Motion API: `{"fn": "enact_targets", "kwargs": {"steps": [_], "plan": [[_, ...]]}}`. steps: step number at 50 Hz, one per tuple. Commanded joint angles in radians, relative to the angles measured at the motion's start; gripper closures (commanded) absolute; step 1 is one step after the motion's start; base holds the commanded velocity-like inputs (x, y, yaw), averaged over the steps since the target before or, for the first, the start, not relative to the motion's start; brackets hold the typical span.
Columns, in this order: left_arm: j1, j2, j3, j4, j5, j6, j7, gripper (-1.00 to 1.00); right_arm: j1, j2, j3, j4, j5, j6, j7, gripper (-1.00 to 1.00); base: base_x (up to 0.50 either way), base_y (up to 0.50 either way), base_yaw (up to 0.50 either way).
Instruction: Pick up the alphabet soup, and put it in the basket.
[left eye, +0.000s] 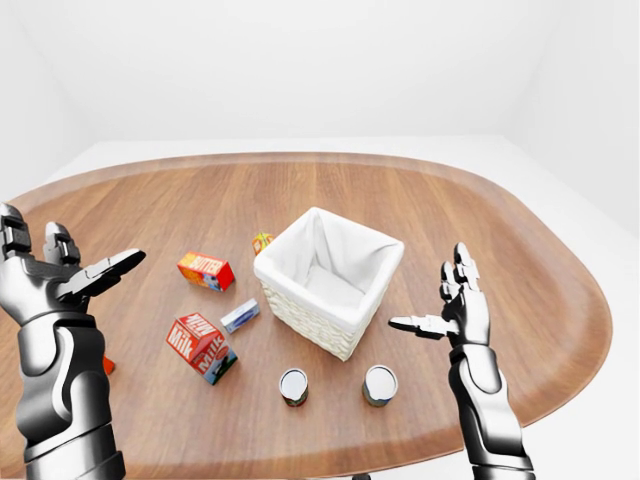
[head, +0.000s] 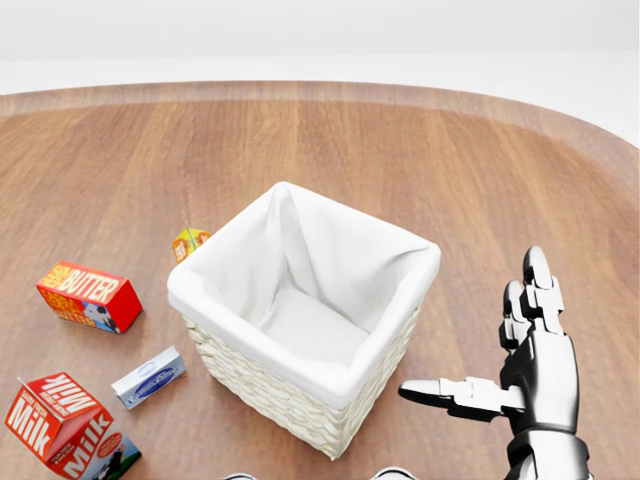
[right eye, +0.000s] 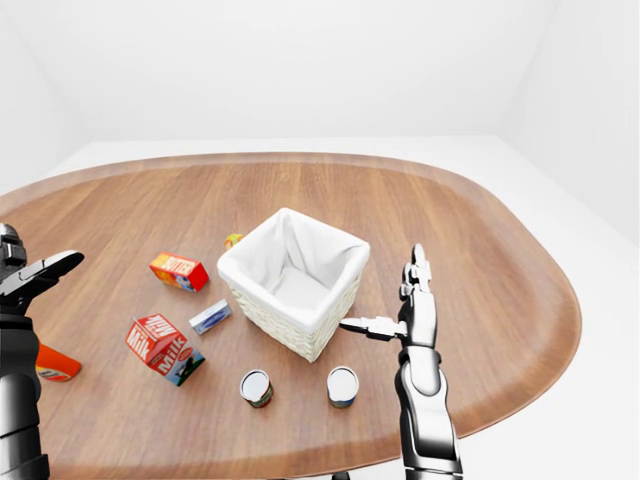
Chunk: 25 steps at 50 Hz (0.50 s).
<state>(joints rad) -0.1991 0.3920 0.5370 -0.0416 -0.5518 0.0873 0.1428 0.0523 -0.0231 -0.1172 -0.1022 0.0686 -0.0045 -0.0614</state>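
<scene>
Wicker under a white cloth lining, the basket (head: 290, 360) stands empty in the middle of the wooden table (left eye: 520, 270), so we judge the task barely begun: nothing is grasped and nothing delivered.

Two cans stand below the basket in the left-eye view. We take the alphabet soup (left eye: 380, 385) to be the right-hand one, beside the other can (left eye: 293, 386) (the labels are too small to read, so this is a guess). It stands upright, its long axis vertical and its pale lid facing up, close to the basket's near corner but apart from it.

Our right hand (left eye: 455, 310) hovers above and to the right of it, fingers spread and thumb out, gripping nothing. Our left hand (left eye: 60, 275) is raised at the far left, fingers likewise apart.
</scene>
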Motion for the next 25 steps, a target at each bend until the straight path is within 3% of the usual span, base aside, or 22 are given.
{"fn": "enact_targets", "kwargs": {"steps": [1,12,13,16,19,25], "plan": [[-0.005,-0.001,0.000,0.009,0.005,0.000,-0.004,-1.00,0.006,-0.001,-0.012,-0.001,0.002,0.003,-0.014,-1.00,0.11,0.00,0.00],[-0.016,0.003,-0.014,0.063,0.008,-0.006,-0.013,-1.00,0.026,-0.003,-0.025,-0.026,0.014,0.007,-0.006,-1.00,0.11,0.00,0.00],[-0.016,0.003,-0.015,0.066,0.008,-0.009,-0.014,-1.00,0.028,-0.004,-0.030,-0.015,0.014,-0.007,-0.005,-1.00,0.11,0.00,0.00],[-0.018,0.005,-0.016,0.071,0.004,-0.010,-0.013,-1.00,0.055,0.002,-0.034,-0.068,0.014,0.017,-0.007,-1.00,0.11,0.00,0.00],[-0.009,0.006,-0.012,0.040,-0.001,0.000,-0.003,-1.00,0.077,0.008,-0.043,-0.070,0.020,-0.002,0.000,-1.00,0.11,0.00,0.00],[-0.011,0.003,-0.011,0.046,0.002,0.000,-0.010,-1.00,0.095,0.015,-0.045,-0.076,0.008,-0.010,-0.004,-1.00,0.11,0.00,0.00]]}}
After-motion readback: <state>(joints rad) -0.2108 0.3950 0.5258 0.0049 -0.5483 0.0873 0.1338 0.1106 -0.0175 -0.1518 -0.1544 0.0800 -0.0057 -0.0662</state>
